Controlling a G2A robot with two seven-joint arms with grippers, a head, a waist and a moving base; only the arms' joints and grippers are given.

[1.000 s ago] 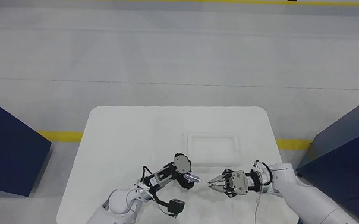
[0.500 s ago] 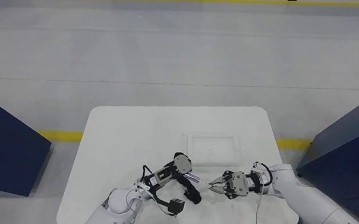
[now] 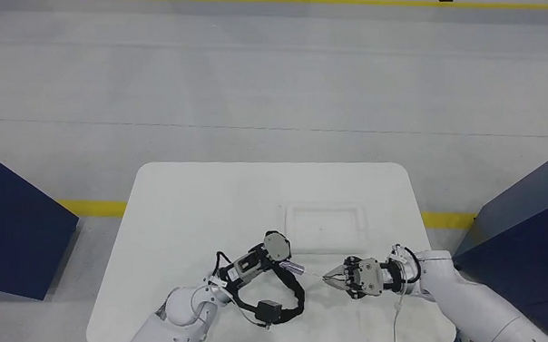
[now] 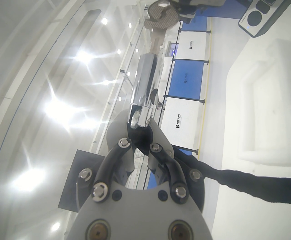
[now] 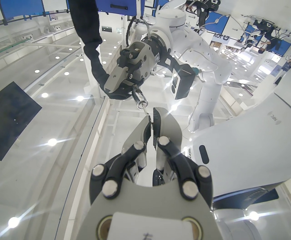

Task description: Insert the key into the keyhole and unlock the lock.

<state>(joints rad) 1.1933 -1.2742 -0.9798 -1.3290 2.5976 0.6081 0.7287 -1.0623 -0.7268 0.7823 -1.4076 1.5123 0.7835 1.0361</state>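
Above table, left end effector closed on chrome cylinder lock, right end effector on key.

A short one-line logo is printed on each white barrier panel and on the blue barrier panel in the room behind, dark on white, dark on blue.

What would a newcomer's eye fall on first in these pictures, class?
Above the near part of the white table, the left gripper clamps a shiny chrome lock in the air. Facing it tip to tip, the right gripper pinches the key, whose blade meets the lock's end.
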